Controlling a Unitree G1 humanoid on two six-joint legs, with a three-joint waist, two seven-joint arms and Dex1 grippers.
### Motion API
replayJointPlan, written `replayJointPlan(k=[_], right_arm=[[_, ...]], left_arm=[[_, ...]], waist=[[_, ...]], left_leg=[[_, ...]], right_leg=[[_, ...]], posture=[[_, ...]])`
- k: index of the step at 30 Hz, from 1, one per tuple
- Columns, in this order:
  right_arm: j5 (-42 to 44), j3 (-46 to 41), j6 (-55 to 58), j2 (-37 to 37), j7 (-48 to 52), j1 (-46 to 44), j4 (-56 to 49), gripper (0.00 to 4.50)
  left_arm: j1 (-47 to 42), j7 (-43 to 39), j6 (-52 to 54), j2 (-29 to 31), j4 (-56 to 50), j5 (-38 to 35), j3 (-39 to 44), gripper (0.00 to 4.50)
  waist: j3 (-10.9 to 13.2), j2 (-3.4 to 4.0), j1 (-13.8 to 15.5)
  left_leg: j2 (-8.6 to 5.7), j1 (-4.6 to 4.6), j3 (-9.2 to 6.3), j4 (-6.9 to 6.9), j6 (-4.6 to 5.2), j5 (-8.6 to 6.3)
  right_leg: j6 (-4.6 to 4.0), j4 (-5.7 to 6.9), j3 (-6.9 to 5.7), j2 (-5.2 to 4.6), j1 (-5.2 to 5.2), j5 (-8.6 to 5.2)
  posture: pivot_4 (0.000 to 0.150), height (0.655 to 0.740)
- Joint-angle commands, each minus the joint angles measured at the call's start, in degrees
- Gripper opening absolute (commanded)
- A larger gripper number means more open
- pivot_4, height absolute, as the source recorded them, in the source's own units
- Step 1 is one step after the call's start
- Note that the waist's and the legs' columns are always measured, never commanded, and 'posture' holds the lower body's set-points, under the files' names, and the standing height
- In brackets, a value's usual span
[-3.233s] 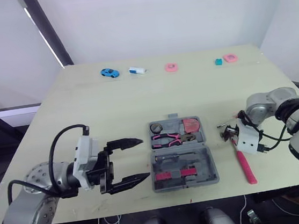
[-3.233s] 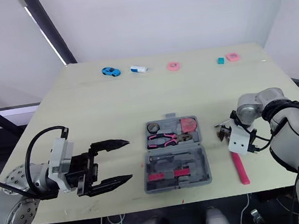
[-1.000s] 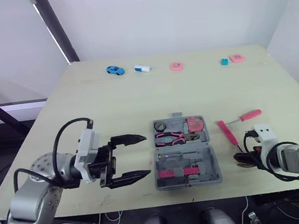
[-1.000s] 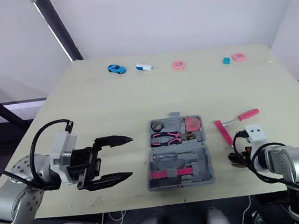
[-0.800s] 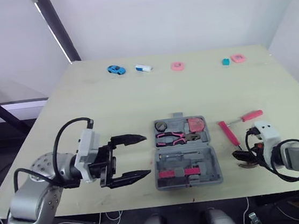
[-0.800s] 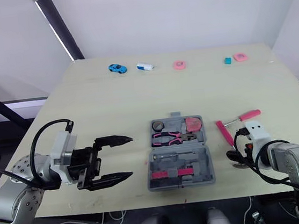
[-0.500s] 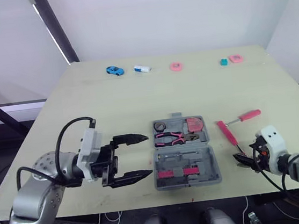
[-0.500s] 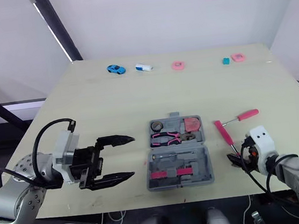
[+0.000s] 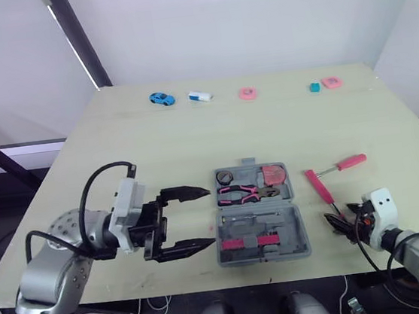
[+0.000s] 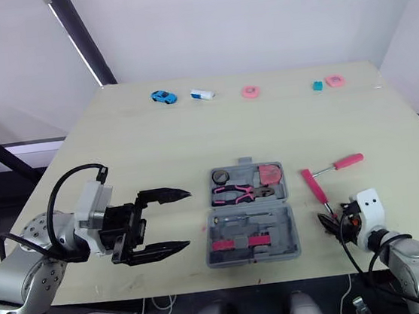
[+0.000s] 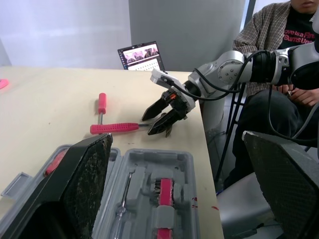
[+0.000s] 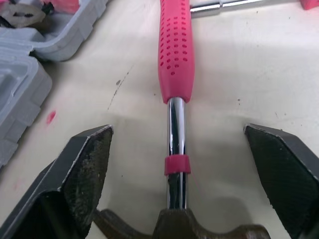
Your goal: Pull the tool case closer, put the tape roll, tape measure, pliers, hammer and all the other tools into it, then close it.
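**Table** (image 9: 156, 155): pale, rectangular; carries everything listed below.

**Person** (image 11: 264, 35): seated beyond the table's right side, in a checked shirt, seen in the left wrist view.

**Tool case** (image 9: 289, 220): grey, lying open and flat at the front centre of the table, between the two grippers. The nearer half has moulded slots and a pink strip.

**Left gripper** (image 9: 205, 216): lies level at the case's left side, its fingers spread wide and holding nothing. The tips are just beside the case's left edge; they are not touching it.

**Right gripper** (image 11: 147, 125): low over the table's front right, to the right of the case. Its fingers stand wide apart, one on each side of the hammer's metal shaft near the head, and are not closed on it.

**Hammer** (image 9: 317, 186): pink grip, lying on the table right of the case, head toward the right gripper.

**Screwdriver** (image 9: 350, 161): red handle, on the table, shaft pointing at the far end of the hammer's grip.

**Pliers** (image 9: 238, 194): pink handles, in the case's farther half.

**Tape measure** (image 9: 272, 174): red, in the far right corner of the case.

**Tape roll** (image 9: 223, 177): dark ring, in the far left corner of the case.

**Small pieces, far edge**: blue toy car (image 9: 160, 98), white-and-blue block (image 9: 200, 96), pink ring (image 9: 246, 93), teal block (image 9: 313, 87), pink piece (image 9: 330, 82).
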Motion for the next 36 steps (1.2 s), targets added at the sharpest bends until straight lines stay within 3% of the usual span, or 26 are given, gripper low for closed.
replayJointPlan(k=[1, 6, 20, 26, 36], right_arm=[[-1.02, 0.32, -2.56, -0.64, -0.74, 0.31, -0.07, 2.61], [-3.31, 1.61, -3.95, -1.34, -2.33, 0.20, 1.12, 0.12], [1.29, -0.57, -2.42, -1.44, -2.86, 0.54, -4.03, 0.05], [4.47, 0.02, 1.08, -6.84, 2.05, 1.02, -9.03, 0.05], [7.42, 6.42, 8.21, -22.80, 16.83, -4.57, -18.74, 0.05]], left_arm=[[-0.90, -0.16, -0.61, -0.06, -0.42, -0.43, 0.39, 4.50], [-1.19, -0.10, -0.53, -0.15, -0.35, -0.31, 0.28, 4.50], [-1.27, -0.16, -0.50, -0.40, -0.22, -0.57, 0.12, 4.50], [-0.88, -1.91, -0.09, -0.16, -0.08, -1.65, 0.19, 4.50], [0.91, -7.21, -2.43, 2.59, 3.95, 0.38, 1.42, 4.50]], waist=[[0.00, 0.00, 0.00], [-0.01, 0.00, 0.01], [-0.05, -0.06, 0.03], [-0.05, -0.06, 0.04], [-0.03, -0.01, -0.04]], left_leg=[[0.00, 0.00, 0.00, 0.00, 0.00, 0.00], [0.00, 0.01, 0.00, 0.00, 0.00, 0.00], [0.00, 0.03, 0.01, 0.02, 0.00, 0.00], [0.00, 0.03, 0.00, 0.02, 0.00, 0.00], [0.00, 0.04, -0.01, 0.02, 0.00, 0.00]], right_leg=[[0.00, 0.00, 0.00, 0.00, 0.00, 0.00], [0.00, 0.00, 0.00, 0.00, 0.01, 0.00], [0.00, 0.01, 0.01, 0.00, 0.03, 0.00], [0.00, 0.02, 0.00, 0.00, 0.03, 0.00], [0.00, 0.02, 0.00, 0.01, 0.02, 0.00]], posture=[[0.150, 0.7400], [0.150, 0.7400], [0.150, 0.7400], [0.150, 0.7400], [0.150, 0.7400]])
